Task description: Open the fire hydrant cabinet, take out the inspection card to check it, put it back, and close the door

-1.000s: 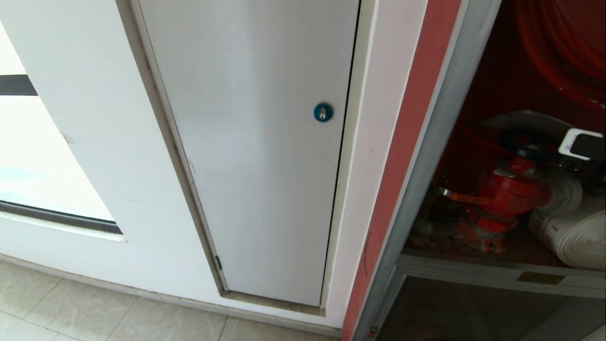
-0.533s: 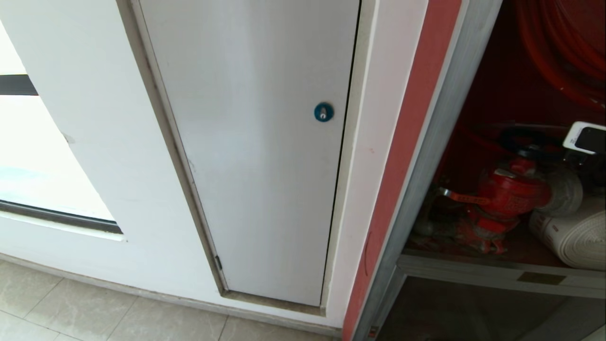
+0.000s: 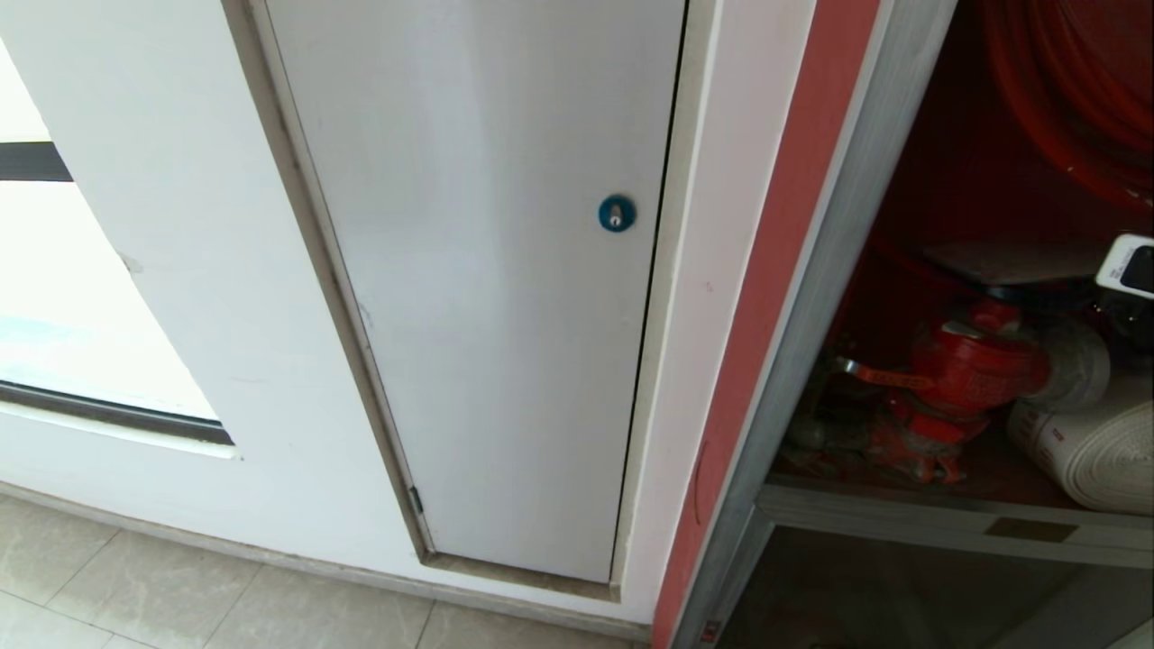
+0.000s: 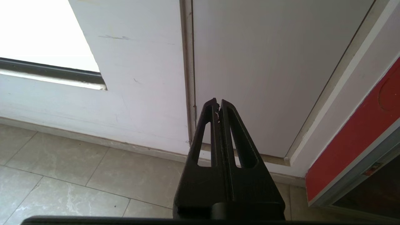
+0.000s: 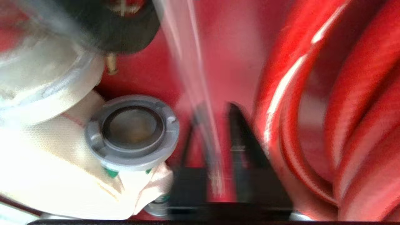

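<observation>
Right wrist view: right gripper [image 5: 215, 137], jaws slightly parted around the blurred inspection card [image 5: 190, 72], sits inside the fire hydrant cabinet [image 3: 811, 297] between white hose [image 5: 47, 162] and red hose [image 5: 343, 93]. Left gripper [image 4: 218, 104] closed, in front of the wall and door.

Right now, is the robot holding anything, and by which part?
Probably nothing. The thin pale grey-white inspection card runs edge-on between the right gripper's parted fingers, apparently unclamped. The left gripper is shut and empty.

Head looks down at wall; right wrist inside the fire hydrant cabinet [image 3: 947, 270].
</observation>
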